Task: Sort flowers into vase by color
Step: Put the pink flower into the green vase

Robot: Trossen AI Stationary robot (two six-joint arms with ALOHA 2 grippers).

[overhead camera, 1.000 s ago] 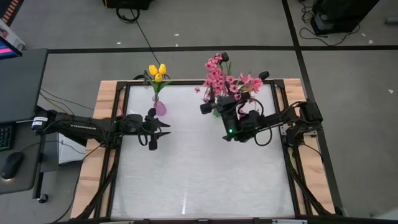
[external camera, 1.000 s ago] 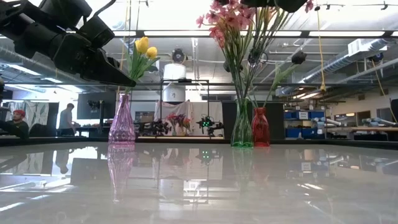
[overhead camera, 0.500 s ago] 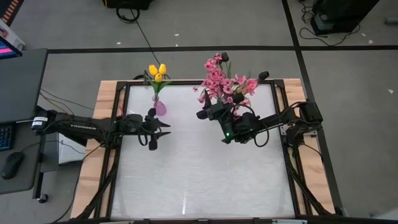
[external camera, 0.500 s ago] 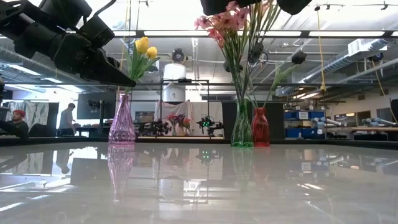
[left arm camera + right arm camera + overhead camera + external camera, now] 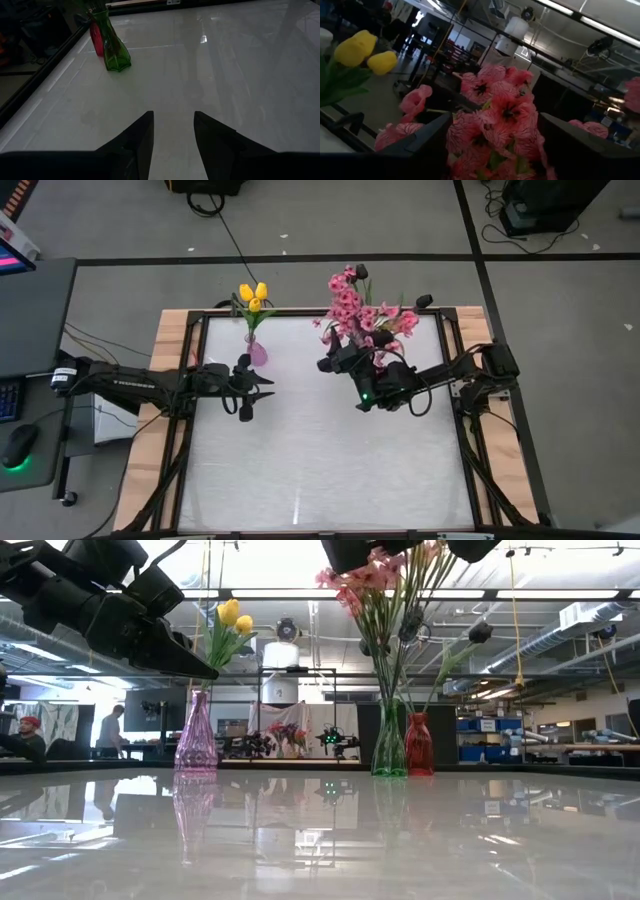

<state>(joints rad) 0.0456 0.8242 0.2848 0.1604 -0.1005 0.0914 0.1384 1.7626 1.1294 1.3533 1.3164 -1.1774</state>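
Observation:
Pink blossoms (image 5: 352,308) stand in a green vase (image 5: 389,748) at the table's far side, beside a red vase (image 5: 418,745) with dark tulips (image 5: 410,625). Yellow tulips (image 5: 253,296) stand in a purple vase (image 5: 196,735) to the left. My right gripper (image 5: 495,150) is open and raised at the top of the pink blossoms (image 5: 500,117), one finger on either side of them. My left gripper (image 5: 172,130) hovers open and empty over the table, near the purple vase (image 5: 258,354). My right gripper has the topmost pink blossoms (image 5: 470,137) between its open fingers (image 5: 420,145), coming roughly level from the table's near right. I cannot tell whether a finger touches the petals. The stems stay in the green vase.
A black frame (image 5: 300,313) runs around the white table top, with wooden borders (image 5: 160,410) outside it. The wide middle and near part of the table (image 5: 320,470) is bare. A desk with a mouse (image 5: 18,445) stands off the left side.
My right gripper has rolled about its own axis and come slightly down and left onto the top of the pink blossoms; both fingers now show at the top of the low view. The blossom tops have shifted a little to the left.

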